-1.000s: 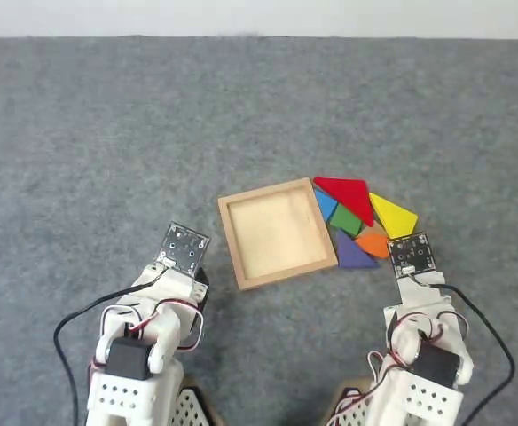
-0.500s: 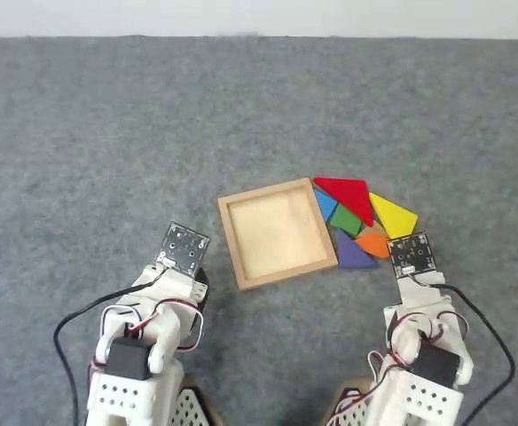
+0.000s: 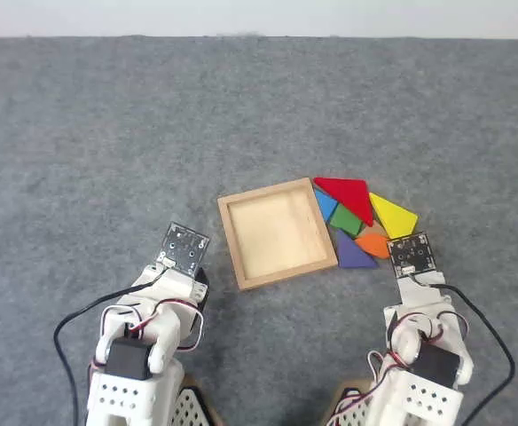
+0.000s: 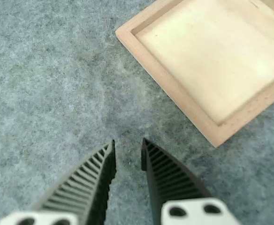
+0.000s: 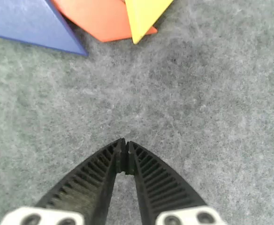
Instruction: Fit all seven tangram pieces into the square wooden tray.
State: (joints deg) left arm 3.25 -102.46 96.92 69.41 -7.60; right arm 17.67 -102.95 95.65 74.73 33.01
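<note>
Tangram pieces (image 3: 348,220) all sit out on the grey counter (image 3: 108,133), bunched against one side of the square wooden tray (image 3: 275,232), which is bare inside: nothing placed yet, the whole job ahead! Over to the left wrist: left pincer (image 4: 127,147) released, tips slightly apart, holding nothing, near the tray's rim. Right wrist now: right pincer (image 5: 126,154) clenched on nothing, close to the purple triangle (image 5: 31,23), orange piece (image 5: 97,18) and yellow triangle (image 5: 144,11), whose tip overlaps the orange. That tight packing could hinder a clean grab.
</note>
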